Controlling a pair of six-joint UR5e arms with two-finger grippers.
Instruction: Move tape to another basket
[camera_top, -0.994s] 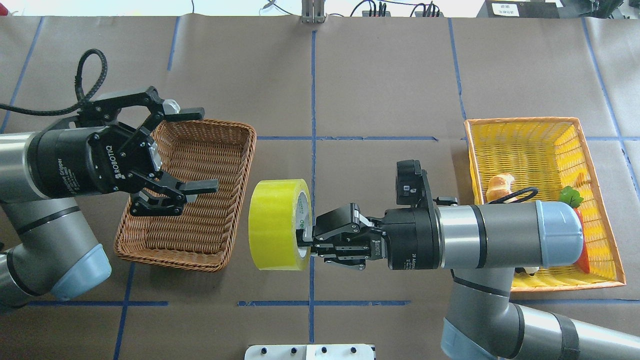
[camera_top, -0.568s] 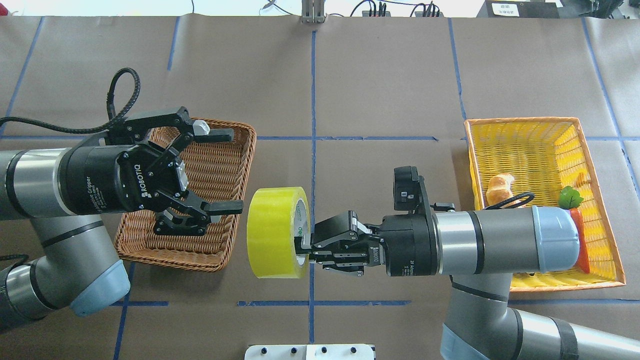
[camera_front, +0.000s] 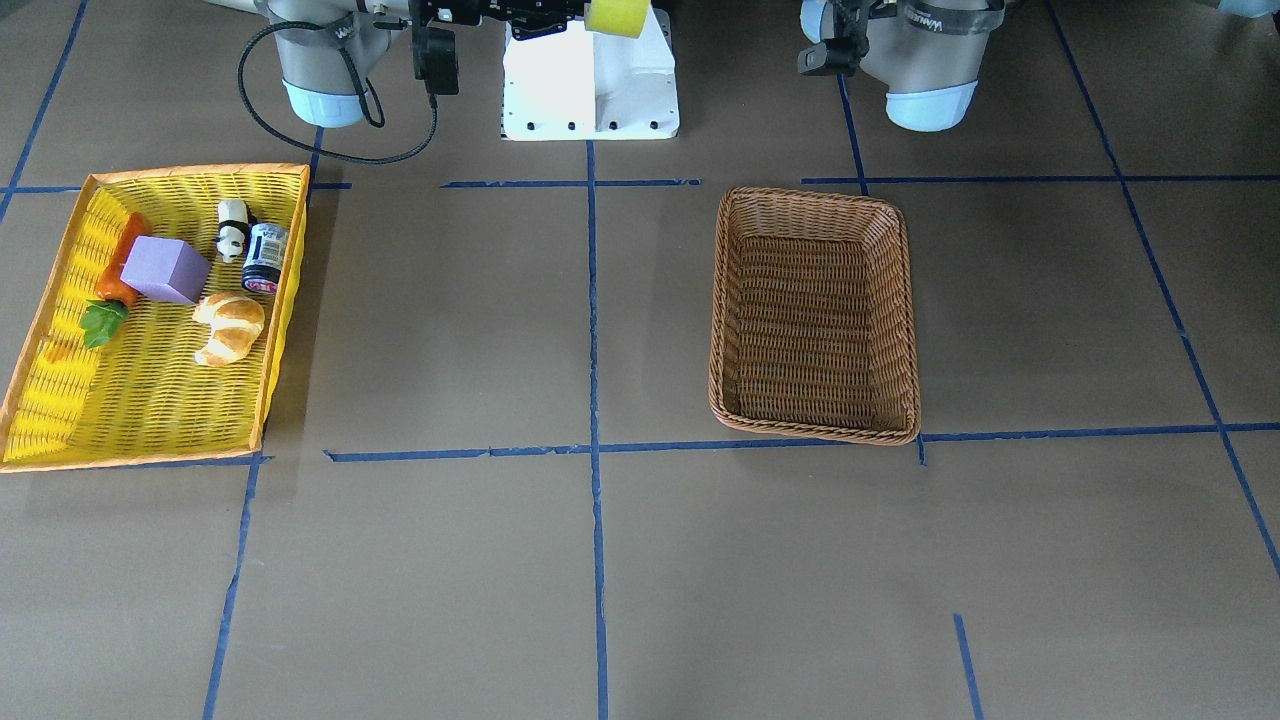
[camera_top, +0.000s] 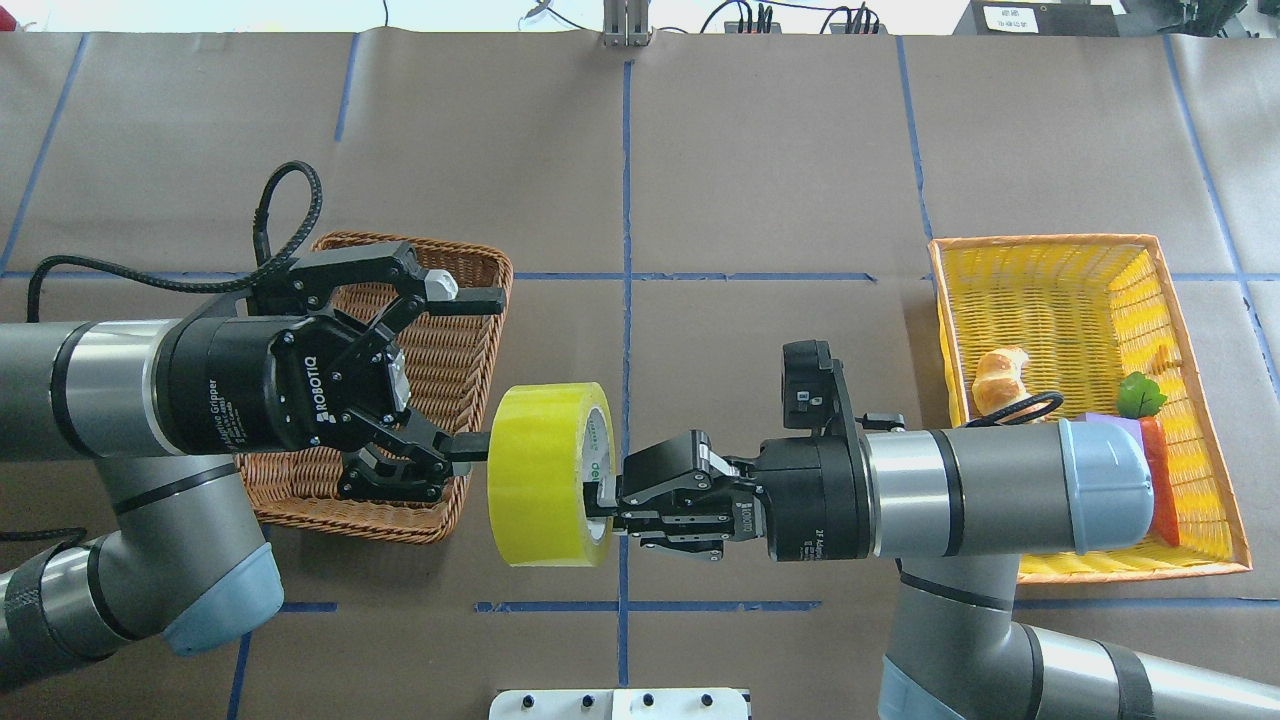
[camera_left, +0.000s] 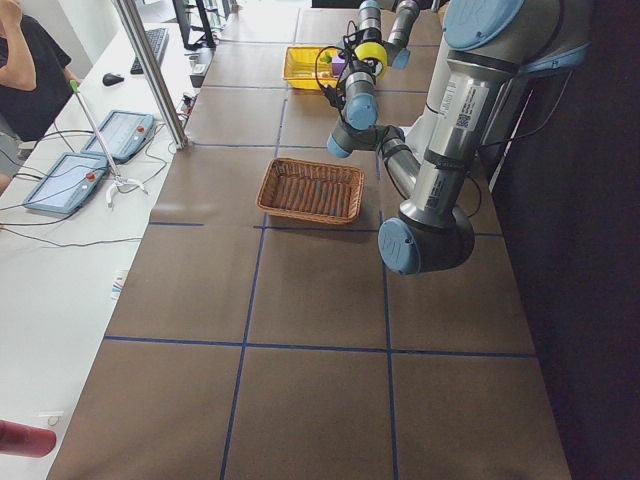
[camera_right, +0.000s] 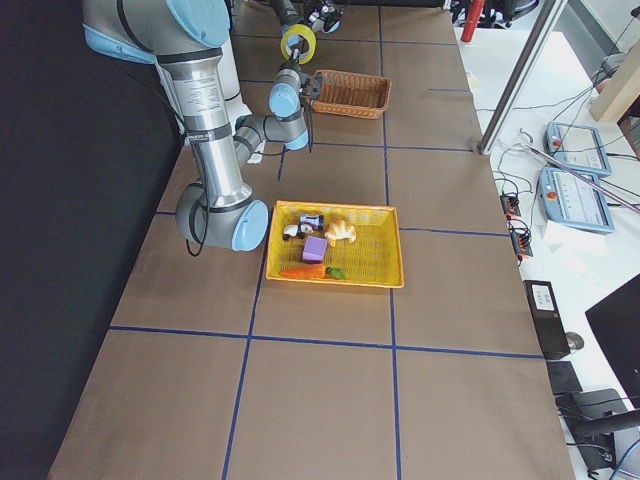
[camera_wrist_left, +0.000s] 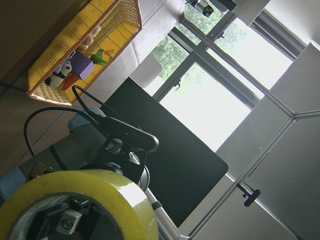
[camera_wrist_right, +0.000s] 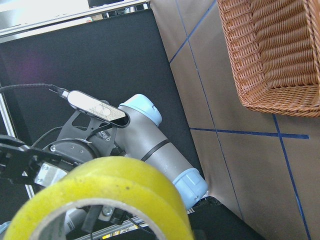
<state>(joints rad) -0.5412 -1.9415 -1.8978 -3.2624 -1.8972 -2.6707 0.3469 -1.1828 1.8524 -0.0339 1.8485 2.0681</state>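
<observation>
The wide yellow translucent tape roll (camera_top: 545, 472) is held aloft beside the brown woven wicker basket (camera_top: 455, 250), its wall clenched by the right gripper (camera_top: 600, 505). The wide-spread left gripper (camera_top: 482, 372), seemingly off-centre, should be centred before closing.

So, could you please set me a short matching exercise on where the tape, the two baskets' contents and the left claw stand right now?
Column one:
1. tape
2. brown basket
3. croissant
4. left claw

Column two:
A. lying in the yellow basket
B. open, close to the tape
C. held above the table by the right claw
D. standing on the table with nothing in it

Pairs: 1-C, 2-D, 3-A, 4-B
</observation>
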